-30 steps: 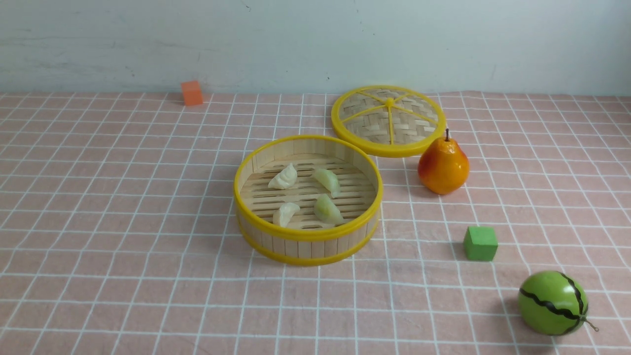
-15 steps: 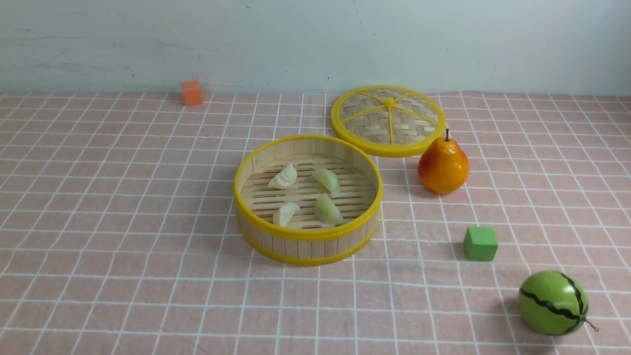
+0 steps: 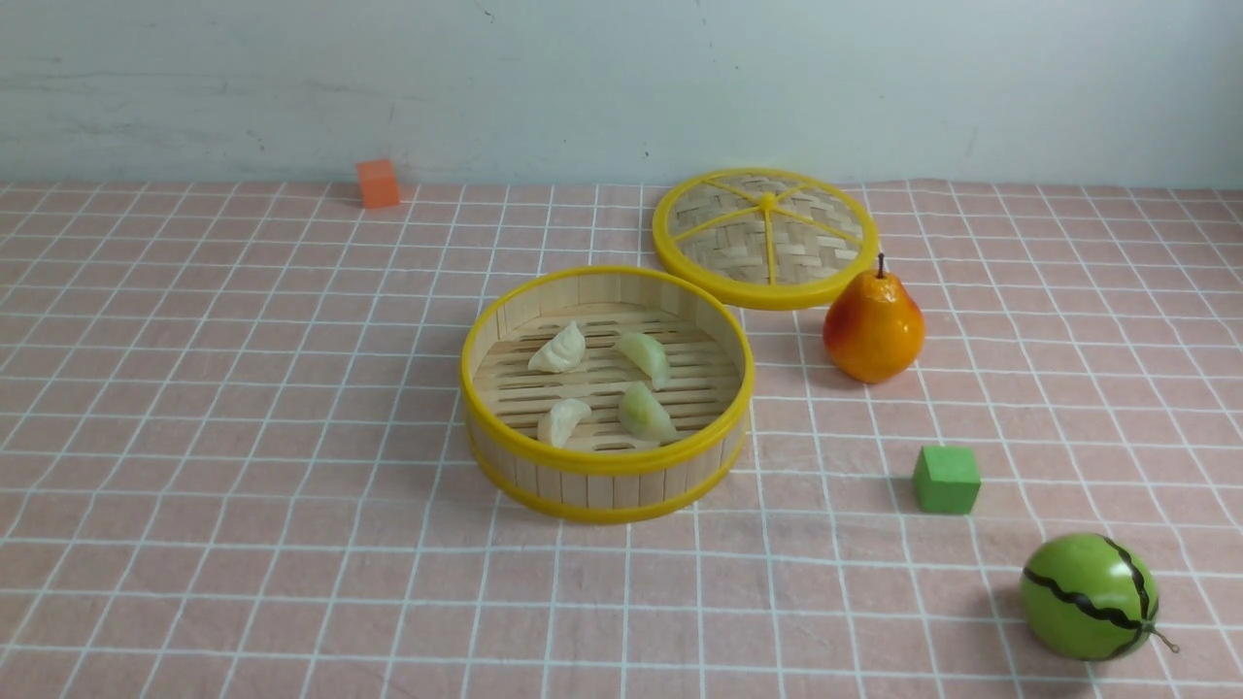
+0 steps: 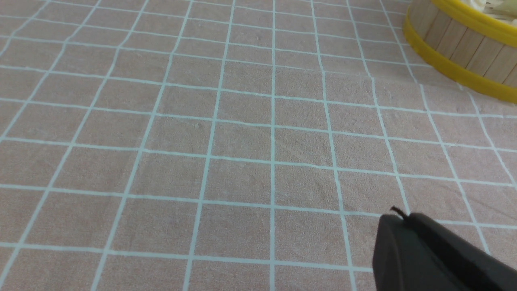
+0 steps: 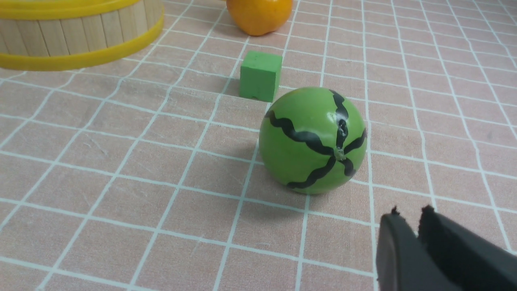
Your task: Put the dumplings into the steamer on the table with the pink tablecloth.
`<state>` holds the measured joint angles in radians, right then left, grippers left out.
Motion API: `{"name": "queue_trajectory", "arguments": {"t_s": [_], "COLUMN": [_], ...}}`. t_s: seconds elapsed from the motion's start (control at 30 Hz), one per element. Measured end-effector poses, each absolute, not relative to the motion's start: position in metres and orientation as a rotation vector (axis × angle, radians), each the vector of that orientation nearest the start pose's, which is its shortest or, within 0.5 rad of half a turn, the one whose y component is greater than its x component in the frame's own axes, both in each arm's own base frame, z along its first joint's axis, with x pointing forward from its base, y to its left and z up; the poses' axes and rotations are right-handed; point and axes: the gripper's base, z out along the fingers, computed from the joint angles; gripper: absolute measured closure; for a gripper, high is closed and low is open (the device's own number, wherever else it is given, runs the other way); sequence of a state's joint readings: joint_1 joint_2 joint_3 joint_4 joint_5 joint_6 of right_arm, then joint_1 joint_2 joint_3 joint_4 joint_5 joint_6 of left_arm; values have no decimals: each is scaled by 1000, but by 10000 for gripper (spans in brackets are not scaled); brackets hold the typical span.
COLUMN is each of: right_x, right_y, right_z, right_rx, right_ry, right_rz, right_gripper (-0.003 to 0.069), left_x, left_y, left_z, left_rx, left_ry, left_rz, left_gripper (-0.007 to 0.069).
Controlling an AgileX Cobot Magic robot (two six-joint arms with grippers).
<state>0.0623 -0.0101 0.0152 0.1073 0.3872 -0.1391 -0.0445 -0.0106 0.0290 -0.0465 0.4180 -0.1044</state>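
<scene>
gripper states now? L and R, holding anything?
Left claw: closed, holding nothing.
Right claw: slightly open, a narrow gap between its tips, holding nothing.

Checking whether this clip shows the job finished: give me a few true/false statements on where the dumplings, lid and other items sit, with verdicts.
1. All four dumplings lie inside the steamer. True.
2. The lid covers the steamer. False: it lies flat on the cloth behind the steamer, to its right.
3. The pear stands upright beside the lid. True.
4. The green block sits inside the steamer. False: it rests on the cloth between the pear and the melon.
5. A dumpling is held in the right gripper. False: its jaws show only a narrow gap with nothing between them.
</scene>
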Motion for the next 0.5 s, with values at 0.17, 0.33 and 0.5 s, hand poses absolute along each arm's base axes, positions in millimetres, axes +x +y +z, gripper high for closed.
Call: {"name": "queue_trajectory", "arguments": {"t_s": [0.17,0.33,0.5], "right_x": [52,52,52], "right_y": [7,7,7], "right_z": [174,174,174], "right_rx": [-123,-123,-123], "right_ry": [1871,1871,1871], "right_rz": [54,54,54], "right_gripper": [562,553,545], "left_x": [51,51,51], "left_y": [-4,-4,-4], "left_z": [167,167,167], "left_rx": [-86,-86,-87], "left_ry": [1920,1920,1920], "left_rz": [-147,-147,-149], "left_gripper": [636,629,625]}}
